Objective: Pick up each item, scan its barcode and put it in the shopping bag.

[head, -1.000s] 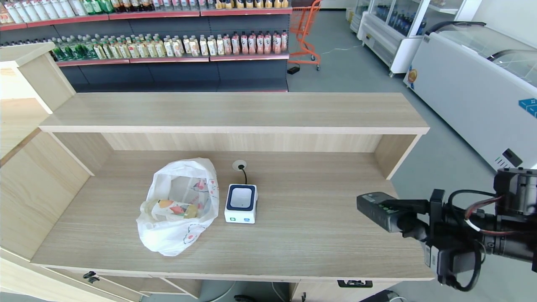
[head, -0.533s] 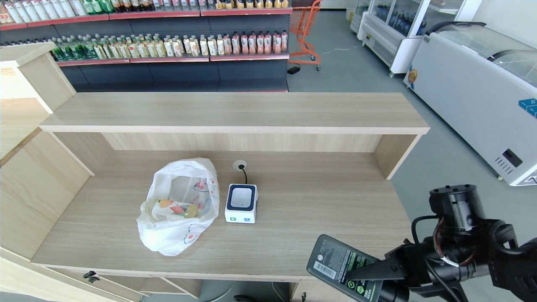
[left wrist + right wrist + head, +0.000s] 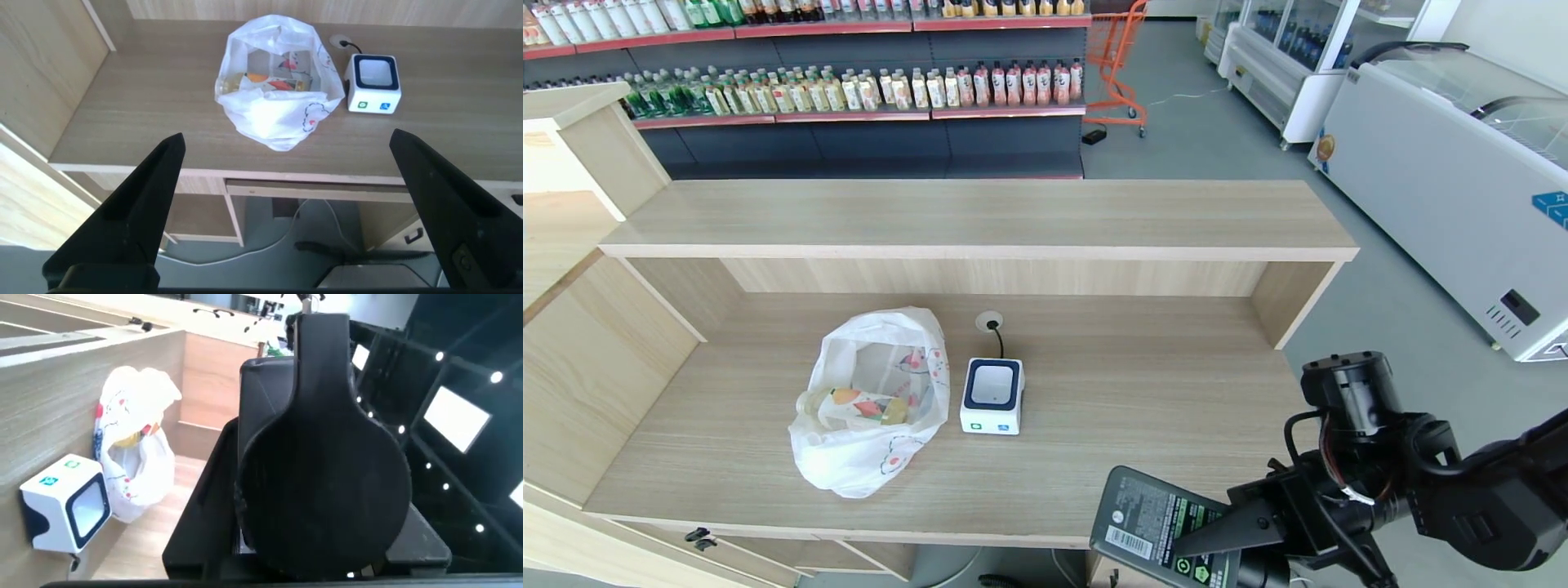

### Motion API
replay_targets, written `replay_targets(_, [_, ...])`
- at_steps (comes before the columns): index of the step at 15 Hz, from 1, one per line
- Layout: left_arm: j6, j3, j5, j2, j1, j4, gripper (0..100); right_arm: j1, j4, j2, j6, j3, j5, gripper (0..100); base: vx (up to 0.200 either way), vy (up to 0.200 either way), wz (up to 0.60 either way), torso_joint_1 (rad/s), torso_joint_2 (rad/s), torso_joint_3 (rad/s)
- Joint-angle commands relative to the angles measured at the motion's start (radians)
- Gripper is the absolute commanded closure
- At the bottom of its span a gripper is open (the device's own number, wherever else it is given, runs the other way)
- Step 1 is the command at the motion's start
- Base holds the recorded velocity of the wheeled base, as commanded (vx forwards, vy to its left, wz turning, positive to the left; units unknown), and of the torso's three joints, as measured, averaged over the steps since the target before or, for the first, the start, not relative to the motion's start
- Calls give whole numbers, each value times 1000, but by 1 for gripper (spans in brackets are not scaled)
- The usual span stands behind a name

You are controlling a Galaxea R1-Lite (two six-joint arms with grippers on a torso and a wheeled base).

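Right gripper is clamped on the dark pack, just off the counter's near edge. Barcode label is up, apparently so it can tip toward the scanner. Shopping bag sits just beside it, mouth open, 1 bottle inside. Left gripper hangs back, jaws wide, empty.

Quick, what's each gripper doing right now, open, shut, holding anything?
Left gripper: open, empty.
Right gripper: shut on the dark barcode pack.
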Motion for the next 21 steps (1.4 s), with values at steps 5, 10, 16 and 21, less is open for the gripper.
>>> replay_targets(5, [0,0,2,0,0,0,0,34,1,66,2,-78,1,100,0,0,0,0,0,0])
replay_targets(10, [0,0,2,0,0,0,0,105,1,123,5,-167,1,100,0,0,0,0,0,0])
replay_targets(16, [1,0,2,0,0,0,0,117,1,150,12,-219,1,100,0,0,0,0,0,0])
replay_targets(21, [0,0,0,0,0,0,0,117,3,146,12,-218,1,100,0,0,0,0,0,0])
